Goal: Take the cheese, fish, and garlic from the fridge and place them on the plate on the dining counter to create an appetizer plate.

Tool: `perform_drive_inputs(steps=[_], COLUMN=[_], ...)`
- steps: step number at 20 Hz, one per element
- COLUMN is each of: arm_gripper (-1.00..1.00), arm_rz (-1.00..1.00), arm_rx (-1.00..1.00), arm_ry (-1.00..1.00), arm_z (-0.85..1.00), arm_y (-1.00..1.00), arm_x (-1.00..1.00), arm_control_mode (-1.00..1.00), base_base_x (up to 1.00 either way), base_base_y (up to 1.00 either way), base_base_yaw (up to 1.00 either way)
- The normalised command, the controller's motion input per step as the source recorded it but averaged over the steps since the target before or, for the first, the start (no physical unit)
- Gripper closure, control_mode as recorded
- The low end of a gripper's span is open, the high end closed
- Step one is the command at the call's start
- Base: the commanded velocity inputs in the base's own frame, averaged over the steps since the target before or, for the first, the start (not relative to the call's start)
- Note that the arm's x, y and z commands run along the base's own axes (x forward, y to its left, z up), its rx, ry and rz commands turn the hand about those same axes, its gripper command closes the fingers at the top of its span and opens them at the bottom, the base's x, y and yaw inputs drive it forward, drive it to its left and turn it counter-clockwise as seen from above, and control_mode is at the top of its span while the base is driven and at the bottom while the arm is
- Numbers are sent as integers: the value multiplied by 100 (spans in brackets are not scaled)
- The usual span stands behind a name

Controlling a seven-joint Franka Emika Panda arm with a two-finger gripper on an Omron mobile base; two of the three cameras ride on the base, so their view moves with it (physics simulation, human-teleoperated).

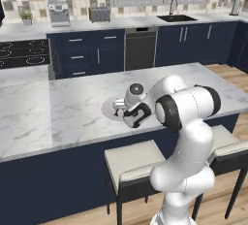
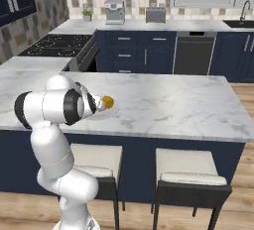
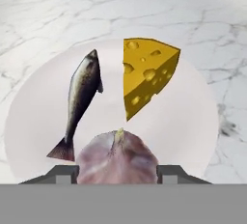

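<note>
On the dining counter [image 1: 68, 107] lies the plate [image 3: 185, 121], pale and round. On it rest the dark fish [image 3: 82, 100] to the left and the yellow cheese [image 3: 144, 76] wedge to the right. My gripper [image 3: 117, 172] hangs just above the plate's near edge, shut on the pinkish garlic [image 3: 118, 158], which fills the gap between the two fingertips. In the left base view the gripper [image 1: 119, 107] reaches over the plate [image 1: 107, 108] near the counter's front edge. From the right base side the cheese [image 2: 107, 102] shows beside my arm.
Two cushioned stools [image 1: 131, 163] [image 2: 191, 172] stand under the counter's front edge. Bare marble spreads right of the plate [image 2: 173, 105]. Behind are a stove [image 1: 22, 53], coffee machine [image 1: 59, 13], toaster [image 1: 100, 14] and sink [image 1: 177, 18].
</note>
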Motion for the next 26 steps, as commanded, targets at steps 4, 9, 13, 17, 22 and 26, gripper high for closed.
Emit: perform_drive_inputs(steps=[4,9,13,17,22,26], arm_gripper=[-100,-100,-100,-100,-100,-100], arm_rz=[0,0,-4,-7,-3,0], arm_rx=[0,0,0,0,3,10], arm_ry=[0,0,0,-1,-8,0], arm_z=[-40,-10,3,37,98,100], arm_y=[8,3,1,1,0,0], arm_x=[23,10,0,0,-31,-67], arm_control_mode=[-100,-100,-100,-100,-100,-100], base_base_x=[0,0,0,0,0,0], base_base_y=[0,0,0,0,0,0], base_base_yaw=[0,0,0,0,0,0])
